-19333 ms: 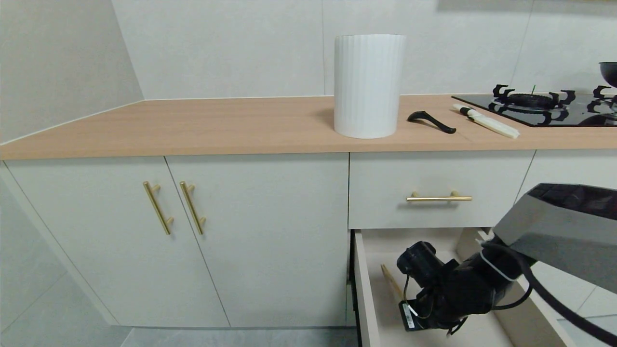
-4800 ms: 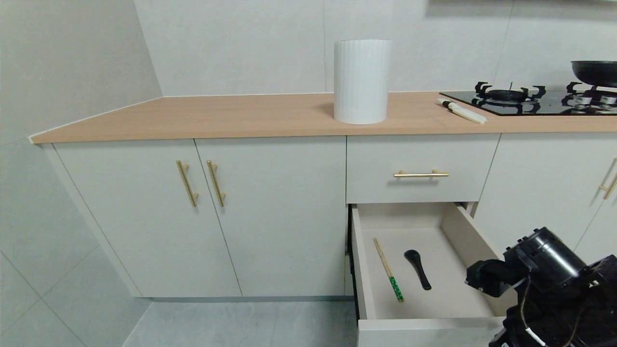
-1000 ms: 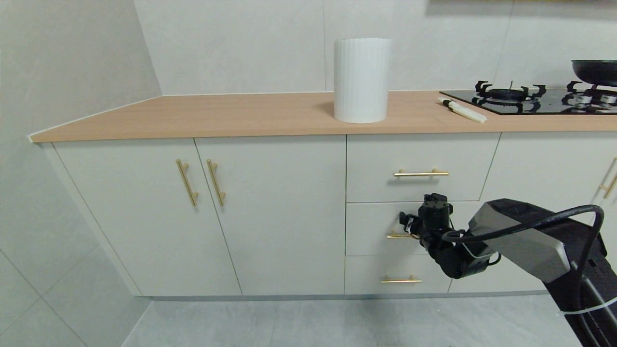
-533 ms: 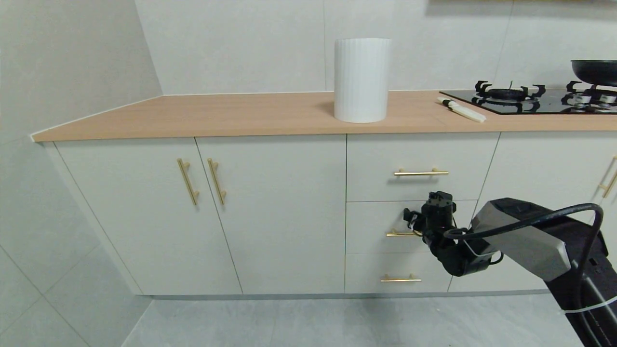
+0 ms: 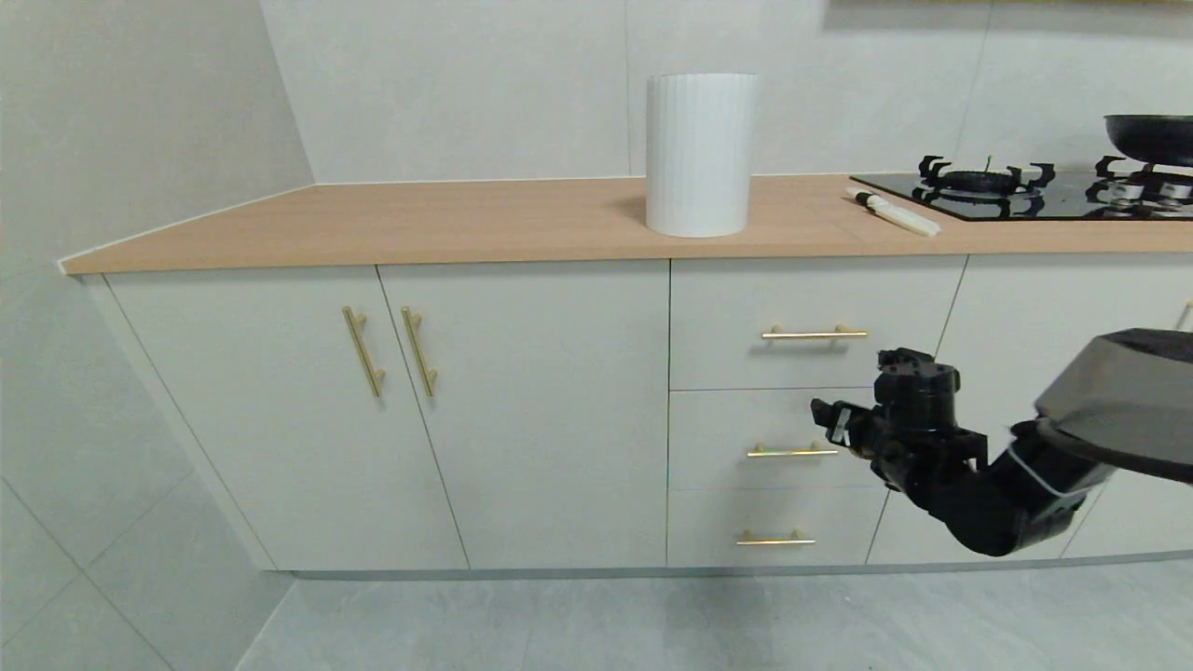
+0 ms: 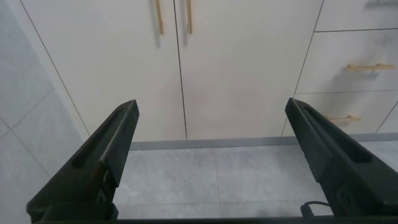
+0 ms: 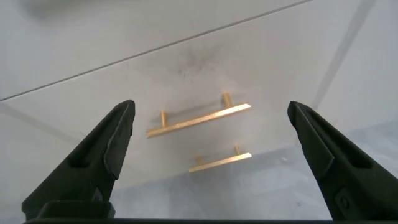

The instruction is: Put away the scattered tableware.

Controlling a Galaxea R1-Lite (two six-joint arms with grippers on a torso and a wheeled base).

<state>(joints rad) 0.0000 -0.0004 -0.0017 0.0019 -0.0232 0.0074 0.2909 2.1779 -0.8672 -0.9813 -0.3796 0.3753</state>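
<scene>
Right end effector (image 5: pixel 832 426): fingers spread wide, holding nothing, poised just right of the brass handle (image 5: pixel 792 452) of the shut middle drawer (image 5: pixel 718 429), apparently not touching it. Left end effector (image 6: pixel 211 162): likewise wide apart and empty, facing the double cabinet doors (image 6: pixel 180 68) above the floor (image 6: pixel 205 180). On the table (image 5: pixel 419 224), at the right, a pale slender utensil (image 5: pixel 895 214), perhaps a knife, lies between the white ribbed canister (image 5: pixel 699 154) and the gas hob (image 5: pixel 1025 198), just beside the hob.
</scene>
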